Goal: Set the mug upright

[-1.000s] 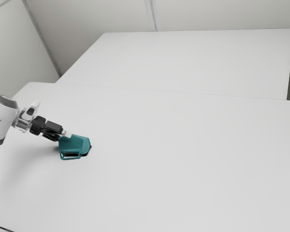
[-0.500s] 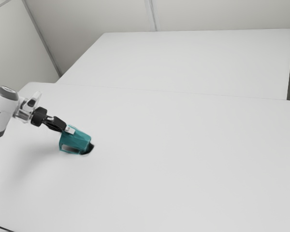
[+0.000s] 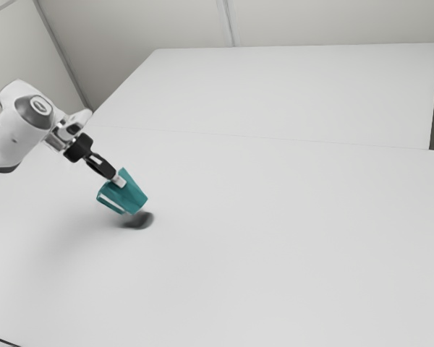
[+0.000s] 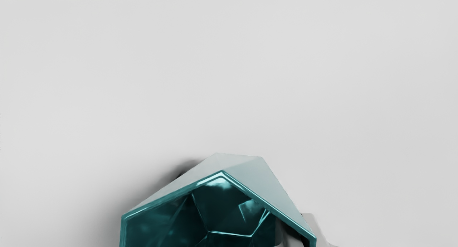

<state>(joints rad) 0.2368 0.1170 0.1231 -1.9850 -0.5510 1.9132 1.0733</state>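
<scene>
The white table (image 3: pixel 289 238) spans the scene. The arm (image 3: pixel 29 123) enters at the exterior view's left. The teal mug (image 3: pixel 132 196) is in the table's left part, tilted, opening toward the hand; contact between base and table cannot be confirmed. The gripper (image 3: pixel 118 181) pinches the mug's wall, one finger (image 4: pixel 291 241) inside, the other outside. The handle (image 3: pixel 106 205) faces the near left. A dark shadow (image 3: pixel 139 221) lies just beneath.

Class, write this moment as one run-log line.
tool: gripping mug by its wall | mug: tilted, held above table | upright: not yet
</scene>
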